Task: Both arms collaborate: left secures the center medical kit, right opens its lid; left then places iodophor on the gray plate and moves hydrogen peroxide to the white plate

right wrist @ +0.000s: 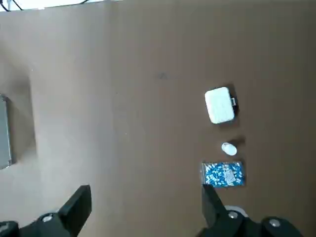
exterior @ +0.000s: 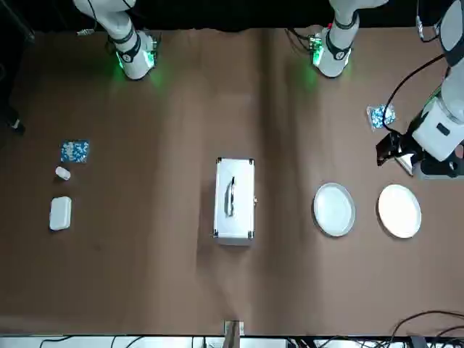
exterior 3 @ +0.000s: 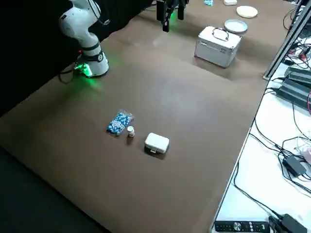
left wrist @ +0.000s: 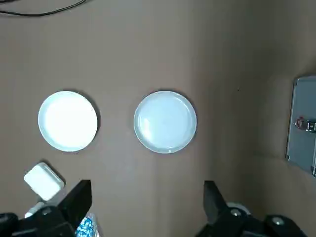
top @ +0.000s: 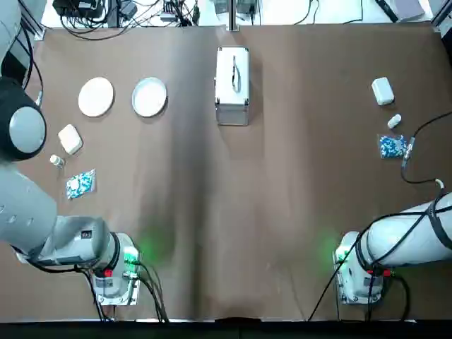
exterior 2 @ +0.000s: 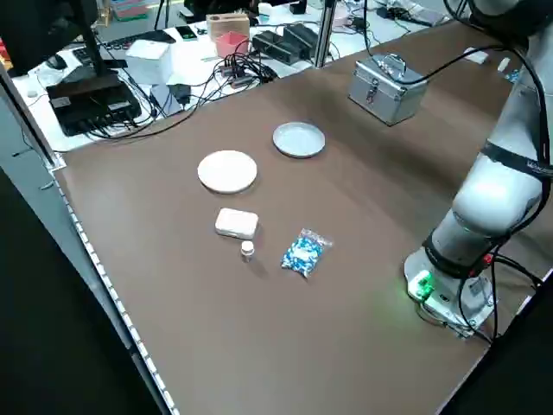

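top view shows the medical kit (top: 232,85) at the far centre of the table, its lid (top: 233,72) down. nothing has started. the left gripper (left wrist: 146,207) hangs spread and empty near the gray plate (top: 150,97) and white plate (top: 96,97); the right gripper (right wrist: 145,210) is likewise spread and empty. next, left should probably reach over to steady the kit.

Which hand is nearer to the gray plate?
The left hand. It hovers open beside the two plates, on the gray plate's side of the table; the right hand hovers open far across, past the closed medical kit.
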`<state>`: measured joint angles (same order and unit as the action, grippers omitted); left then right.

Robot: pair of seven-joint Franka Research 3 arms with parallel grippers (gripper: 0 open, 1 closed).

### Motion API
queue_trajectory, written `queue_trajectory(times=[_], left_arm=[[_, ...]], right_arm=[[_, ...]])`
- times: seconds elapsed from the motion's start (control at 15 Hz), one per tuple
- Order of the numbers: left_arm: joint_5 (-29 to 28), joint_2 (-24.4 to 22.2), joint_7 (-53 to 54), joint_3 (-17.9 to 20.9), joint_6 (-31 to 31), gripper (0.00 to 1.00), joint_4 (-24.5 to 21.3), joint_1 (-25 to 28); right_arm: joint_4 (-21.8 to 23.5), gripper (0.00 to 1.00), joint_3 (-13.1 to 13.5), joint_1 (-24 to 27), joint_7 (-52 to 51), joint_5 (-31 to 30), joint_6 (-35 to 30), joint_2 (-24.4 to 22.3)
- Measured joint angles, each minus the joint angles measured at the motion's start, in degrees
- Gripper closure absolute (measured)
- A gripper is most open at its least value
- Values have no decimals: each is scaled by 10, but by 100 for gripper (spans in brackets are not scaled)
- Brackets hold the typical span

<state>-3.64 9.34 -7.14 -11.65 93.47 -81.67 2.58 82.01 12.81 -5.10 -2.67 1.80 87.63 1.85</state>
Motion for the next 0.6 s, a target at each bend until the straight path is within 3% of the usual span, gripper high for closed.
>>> queue_trajectory(times=[0.6], left_arm=[[0,1,8,3,-4,0,-7,2]], right_arm=[[2,1,0,0,0,0,3,0]])
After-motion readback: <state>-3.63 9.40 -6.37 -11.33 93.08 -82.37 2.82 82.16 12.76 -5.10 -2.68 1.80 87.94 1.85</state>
